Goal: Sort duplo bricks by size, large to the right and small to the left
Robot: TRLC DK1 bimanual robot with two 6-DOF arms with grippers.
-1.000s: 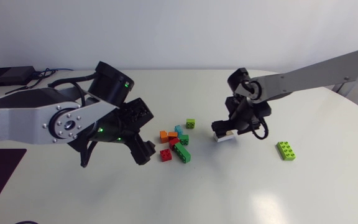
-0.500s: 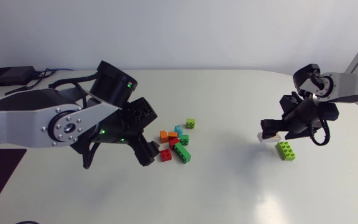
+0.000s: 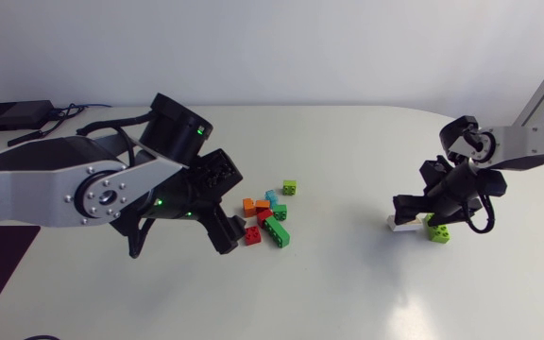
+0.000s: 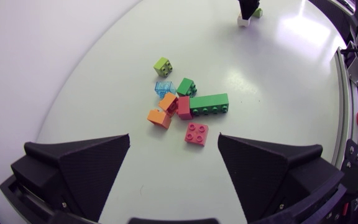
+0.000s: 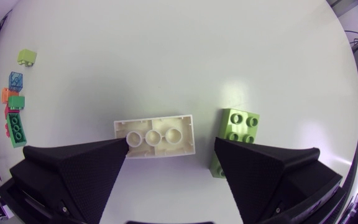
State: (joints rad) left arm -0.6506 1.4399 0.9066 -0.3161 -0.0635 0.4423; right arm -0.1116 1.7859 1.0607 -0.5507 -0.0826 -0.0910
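Note:
Several small and long duplo bricks lie in a pile (image 3: pixel 267 217) mid-table, among them a red brick (image 4: pixel 196 133) and a long green brick (image 4: pixel 210 104). My left gripper (image 3: pixel 227 206) hangs open just left of the pile, and the red brick lies ahead of its fingers (image 4: pixel 174 142). At the right, a long white brick (image 3: pixel 403 225) lies upside down beside a lime brick (image 3: pixel 436 230). My right gripper (image 3: pixel 421 210) stands open over them. The white brick (image 5: pixel 155 137) sits between its fingers, touching one, with a gap to the other. The lime brick (image 5: pixel 236 138) lies just beyond that other finger.
A black box with cables (image 3: pixel 12 115) sits at the table's back left corner. Bare tabletop (image 3: pixel 348 274) stretches between the pile and the two bricks at the right. The table's curved right edge (image 3: pixel 536 165) is close behind my right arm.
My right arm moved from beside the pile to the right with the white brick, then came down with it next to the lime brick. My left arm has hardly shifted.

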